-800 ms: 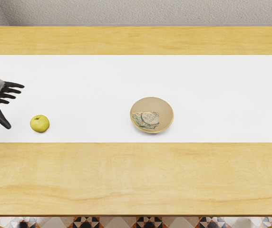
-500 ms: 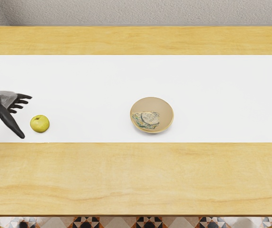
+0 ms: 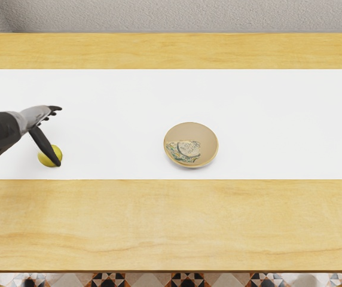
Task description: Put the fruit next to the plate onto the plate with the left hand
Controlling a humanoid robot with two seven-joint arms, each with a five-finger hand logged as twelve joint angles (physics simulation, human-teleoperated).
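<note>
The fruit (image 3: 43,159) lies just beneath the open, empty left hand (image 3: 39,124), with the plate (image 3: 191,144) well to the right.

The plate (image 3: 210,135) sits mid-table on the runner (image 3: 266,101), which runs left to right across the table (image 3: 171,221). The fruit (image 3: 42,158) lies well apart to its left, partly covered by the left hand (image 3: 36,119).

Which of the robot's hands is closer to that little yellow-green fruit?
Left. The left hand is over the fruit, one finger crossing it; the right hand is out of view.
</note>
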